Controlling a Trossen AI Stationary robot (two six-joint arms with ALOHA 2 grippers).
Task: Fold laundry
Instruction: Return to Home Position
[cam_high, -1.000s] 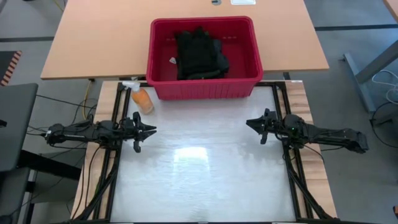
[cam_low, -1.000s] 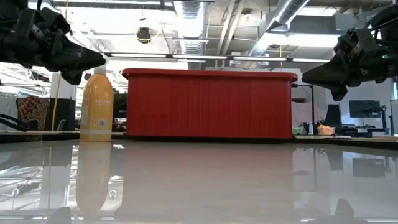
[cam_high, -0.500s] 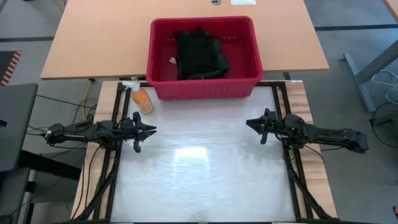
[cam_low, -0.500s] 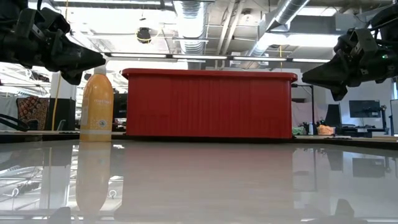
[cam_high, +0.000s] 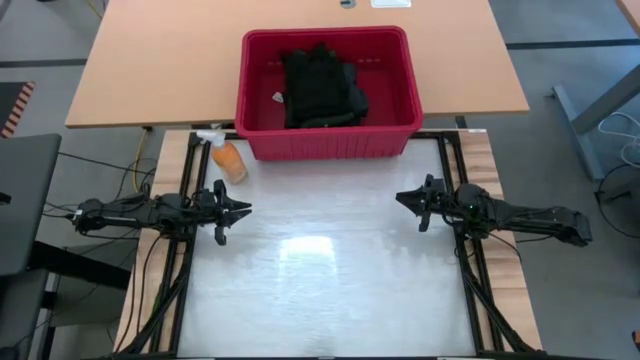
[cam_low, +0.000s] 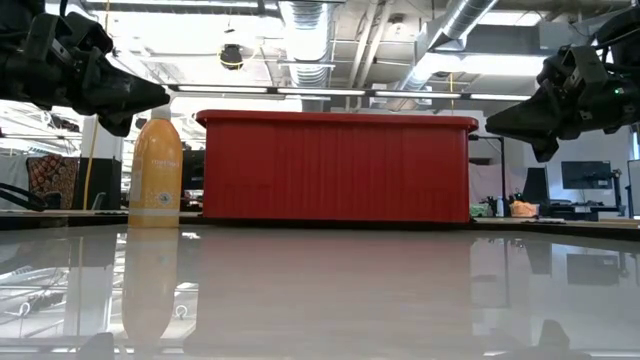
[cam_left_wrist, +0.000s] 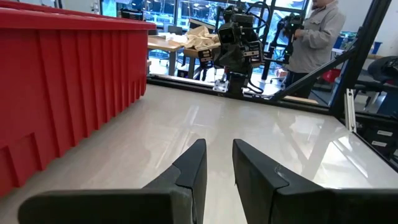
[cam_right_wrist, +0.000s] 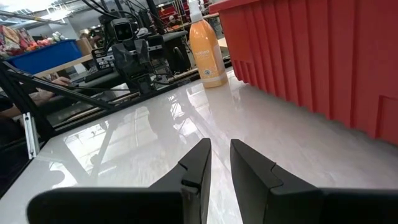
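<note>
I see the laundry (cam_high: 320, 88) inside the red bin (cam_high: 330, 142); in front of it, left end effector (cam_high: 246, 209) and right end effector (cam_high: 399, 198) hang empty, fingers barely parted

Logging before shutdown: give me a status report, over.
Left pincer and right pincer empty, slightly open, low at table's sides. Laundry piled in bin. Bottle beside bin, blocking nothing.

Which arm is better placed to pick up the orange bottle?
Left, likely. The orange bottle stands by the red bin's left corner, just ahead of the left gripper; the right gripper waits across the table.
</note>
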